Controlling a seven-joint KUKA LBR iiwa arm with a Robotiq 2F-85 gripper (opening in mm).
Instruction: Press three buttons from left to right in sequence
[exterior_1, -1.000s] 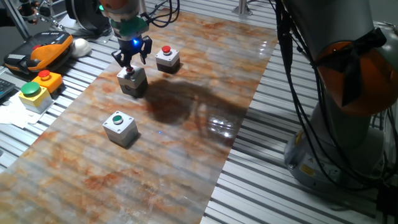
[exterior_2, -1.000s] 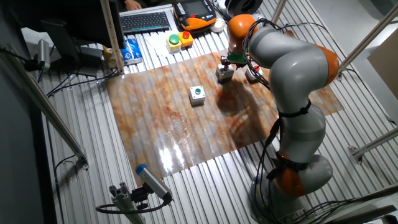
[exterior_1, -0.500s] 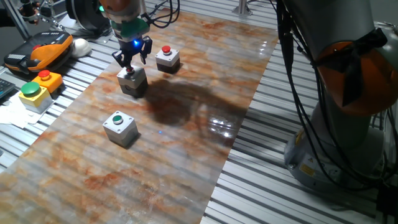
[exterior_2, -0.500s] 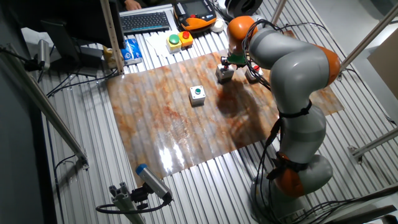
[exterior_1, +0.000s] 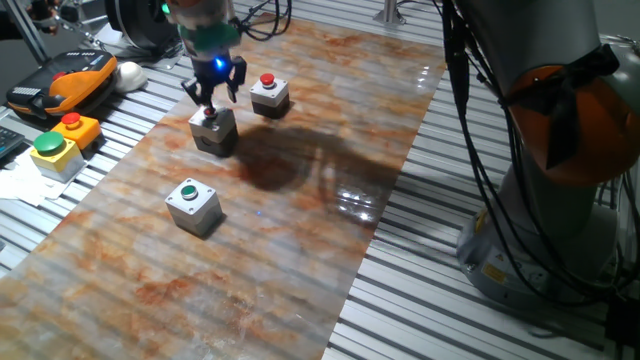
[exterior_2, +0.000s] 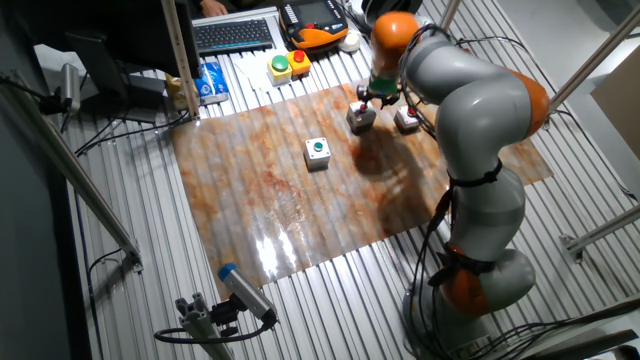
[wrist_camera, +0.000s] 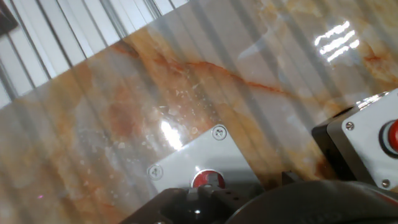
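Gripper (exterior_1: 211, 97), fingers apart and holding nothing, has lifted slightly since a second ago, hovering just over the middle button (exterior_1: 213, 127) at upper left. Green button (exterior_1: 192, 206) sits lower left, red button (exterior_1: 269, 93) further up. No readable writing.

light: bright, overhead | glare: white patches on mat (exterior_1: 300, 200) | shadow: dark blotch beside middle button | hand view: soft, blurred
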